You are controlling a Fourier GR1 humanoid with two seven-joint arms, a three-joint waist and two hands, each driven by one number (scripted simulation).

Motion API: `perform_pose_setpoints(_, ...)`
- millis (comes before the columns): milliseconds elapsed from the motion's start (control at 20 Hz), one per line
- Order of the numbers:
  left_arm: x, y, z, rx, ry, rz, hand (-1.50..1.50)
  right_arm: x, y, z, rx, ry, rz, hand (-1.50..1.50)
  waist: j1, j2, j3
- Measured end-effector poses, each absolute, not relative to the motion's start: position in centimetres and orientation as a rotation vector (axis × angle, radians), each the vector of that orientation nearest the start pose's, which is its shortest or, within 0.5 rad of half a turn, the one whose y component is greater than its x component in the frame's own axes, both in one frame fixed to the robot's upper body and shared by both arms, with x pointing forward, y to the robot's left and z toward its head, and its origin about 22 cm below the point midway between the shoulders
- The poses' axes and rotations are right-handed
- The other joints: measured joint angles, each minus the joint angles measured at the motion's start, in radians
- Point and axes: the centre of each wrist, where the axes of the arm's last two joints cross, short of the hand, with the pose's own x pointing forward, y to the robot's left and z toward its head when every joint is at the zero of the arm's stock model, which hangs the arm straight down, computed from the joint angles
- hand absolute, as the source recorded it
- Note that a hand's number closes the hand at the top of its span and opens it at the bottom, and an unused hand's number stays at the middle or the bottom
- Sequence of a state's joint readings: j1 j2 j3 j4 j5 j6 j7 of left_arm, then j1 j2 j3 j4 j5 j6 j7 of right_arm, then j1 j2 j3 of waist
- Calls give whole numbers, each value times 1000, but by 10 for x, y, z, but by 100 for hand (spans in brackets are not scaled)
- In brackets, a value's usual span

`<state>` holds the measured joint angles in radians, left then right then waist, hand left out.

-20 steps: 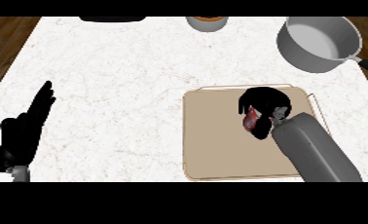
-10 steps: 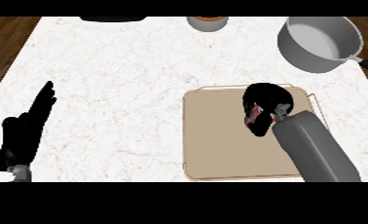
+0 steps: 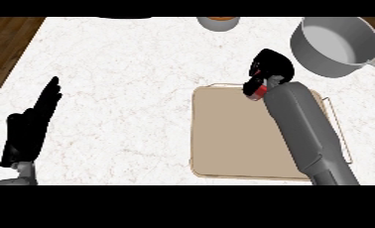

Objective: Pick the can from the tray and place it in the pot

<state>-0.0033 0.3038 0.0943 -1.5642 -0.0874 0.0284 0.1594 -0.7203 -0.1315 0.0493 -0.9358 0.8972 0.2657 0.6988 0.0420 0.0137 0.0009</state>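
The table [image 3: 132, 73] has a white stone look, like marble, finely veined in grey and smooth, with little shine. At its left edge runs a strip of dark brown wood [image 3: 16, 38] with visible grain. The tray [image 3: 234, 138] is a flat matt beige, plain and smooth, with a thin pale rim. The pot [image 3: 333, 46] looks like brushed grey metal, dull outside and lighter inside. The can [image 3: 256, 91] shows a red, slightly glossy side with a pale band. Both hands, the right hand [image 3: 270, 66] and left hand [image 3: 29, 128], are matt black; the forearm [image 3: 304, 128] is smooth grey, like satin plastic or painted metal.
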Motion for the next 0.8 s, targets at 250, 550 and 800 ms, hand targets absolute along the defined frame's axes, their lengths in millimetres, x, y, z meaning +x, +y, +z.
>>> perform_pose_setpoints(250, 241, 323, 29, 416, -1400, -173, 0, 413, -161, 90, -1133, -822, 811, 150, -7, -5, -1)
perform_pose_setpoints(550, 239, 321, 20, 422, -1387, -161, 0, 425, -142, 144, -1459, -929, 649, 150, -22, -11, -2)
perform_pose_setpoints(800, 237, 328, 20, 435, -1388, -151, 0, 429, -155, 169, -1519, -1038, 482, 150, -29, -12, -1)
